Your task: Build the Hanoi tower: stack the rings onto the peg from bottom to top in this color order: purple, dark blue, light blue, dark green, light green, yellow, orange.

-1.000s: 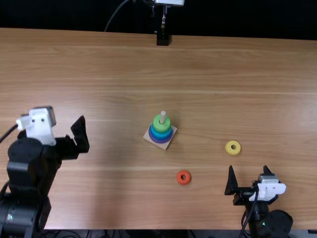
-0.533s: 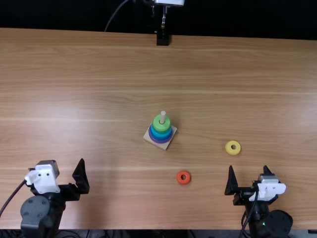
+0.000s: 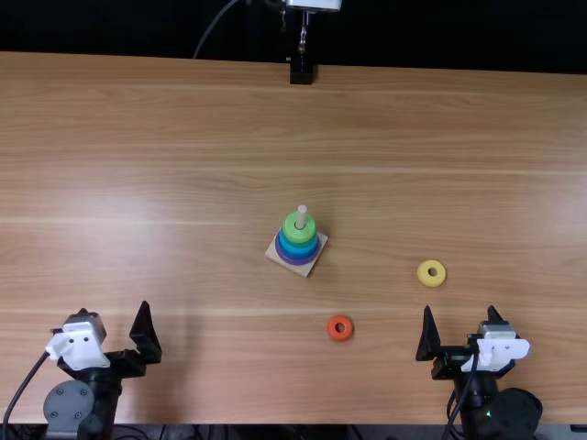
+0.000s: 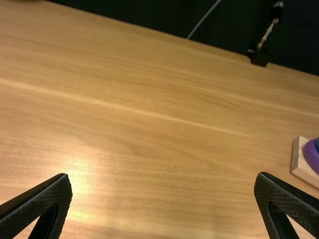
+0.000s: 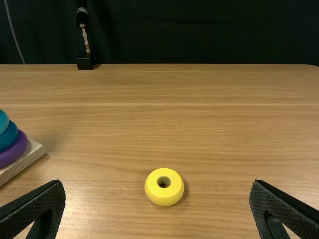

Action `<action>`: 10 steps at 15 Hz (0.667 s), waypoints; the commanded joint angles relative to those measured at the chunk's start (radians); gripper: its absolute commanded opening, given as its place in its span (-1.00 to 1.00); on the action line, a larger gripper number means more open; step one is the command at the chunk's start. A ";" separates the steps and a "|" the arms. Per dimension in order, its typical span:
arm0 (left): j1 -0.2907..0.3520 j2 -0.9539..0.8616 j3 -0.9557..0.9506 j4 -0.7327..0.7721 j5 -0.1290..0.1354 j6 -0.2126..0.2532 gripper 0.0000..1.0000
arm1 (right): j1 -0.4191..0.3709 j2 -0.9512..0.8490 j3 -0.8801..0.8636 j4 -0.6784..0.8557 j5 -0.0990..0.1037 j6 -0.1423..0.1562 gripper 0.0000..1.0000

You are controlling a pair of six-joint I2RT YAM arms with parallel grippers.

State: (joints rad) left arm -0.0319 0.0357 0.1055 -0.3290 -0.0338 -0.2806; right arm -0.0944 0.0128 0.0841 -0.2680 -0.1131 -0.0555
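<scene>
Table [image 3: 183, 137]: light brown wood, carrying the stack and two loose rings.
Left gripper [image 3: 114, 307]: mine, low at the table's near edge, fingers wide apart, nothing between them.
Right gripper [image 3: 459, 308]: mine also, near the same edge, fingers spread and unladen, pointing toward the yellow ring.
Wooden base [image 3: 306, 271]: square, flat on the table around its middle, peg upright.
Purple ring [image 5: 14, 153]: lowest on the peg, placed.
Dark blue ring [image 5: 9, 137]: directly over the purple, placed.
Middle bands: light blue [image 5: 2, 122] above dark blue; whether a dark green ring sits over it I cannot fairly say, the upper rings overlapping so closely.
Light green ring [image 3: 293, 234]: top of the stack, peg [image 3: 302, 214] tip showing through it.
Yellow ring [image 5: 164, 198]: loose, flat, hole up, beyond my right fingers; next to go on, I judge.
Orange ring [image 3: 340, 337]: loose, flat, between stack and near edge; last of the order.
Progress: late; two rings remain.
</scene>
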 commanded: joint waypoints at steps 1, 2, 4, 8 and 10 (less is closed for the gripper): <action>-0.002 -0.033 -0.093 -0.021 0.001 0.052 1.00 | -0.011 -0.013 -0.067 -0.057 -0.012 -0.009 1.00; 0.000 -0.036 -0.105 -0.021 0.002 0.111 1.00 | -0.011 -0.013 -0.069 -0.057 -0.012 -0.009 1.00; 0.006 -0.036 -0.105 -0.024 0.001 0.222 1.00 | -0.011 -0.013 -0.067 -0.057 -0.012 -0.009 1.00; 0.006 -0.036 -0.105 -0.065 0.001 0.244 1.00 | -0.011 -0.013 -0.069 -0.057 -0.012 -0.007 1.00; 0.006 -0.036 -0.105 -0.081 0.001 0.244 1.00 | -0.011 -0.013 -0.069 -0.057 -0.012 -0.009 1.00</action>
State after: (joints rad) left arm -0.0319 0.0120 0.0971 -0.3370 -0.0341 -0.0551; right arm -0.0944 0.0128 0.0841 -0.2684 -0.1131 -0.0559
